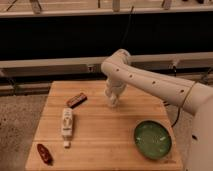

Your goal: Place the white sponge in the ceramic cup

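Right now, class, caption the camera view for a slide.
Robot's hand hangs low over the back of the wooden table; green bowl front right.

Raised camera looks down on table (102,137), tool (113,101) centred.
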`<action>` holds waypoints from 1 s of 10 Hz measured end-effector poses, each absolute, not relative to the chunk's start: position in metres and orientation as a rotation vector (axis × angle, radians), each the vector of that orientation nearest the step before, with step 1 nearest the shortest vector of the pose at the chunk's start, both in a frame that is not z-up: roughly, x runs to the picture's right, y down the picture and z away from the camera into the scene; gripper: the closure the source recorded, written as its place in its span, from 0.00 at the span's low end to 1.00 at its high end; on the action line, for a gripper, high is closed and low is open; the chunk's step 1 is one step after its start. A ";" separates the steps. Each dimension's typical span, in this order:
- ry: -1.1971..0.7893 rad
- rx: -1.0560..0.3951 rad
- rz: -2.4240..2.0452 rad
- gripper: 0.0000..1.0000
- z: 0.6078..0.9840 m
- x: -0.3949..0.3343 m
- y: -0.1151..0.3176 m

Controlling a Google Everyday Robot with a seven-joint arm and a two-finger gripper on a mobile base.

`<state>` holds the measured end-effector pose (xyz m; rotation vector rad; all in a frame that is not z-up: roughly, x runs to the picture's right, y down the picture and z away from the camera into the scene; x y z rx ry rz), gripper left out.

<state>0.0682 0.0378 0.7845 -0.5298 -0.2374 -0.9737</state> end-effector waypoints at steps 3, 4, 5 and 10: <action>-0.239 -0.529 -0.958 0.99 0.785 0.072 0.035; -0.241 -0.528 -0.954 0.99 0.787 0.069 0.032; -0.242 -0.524 -0.953 0.97 0.789 0.066 0.029; -0.231 -0.512 -0.940 0.97 0.795 0.066 0.017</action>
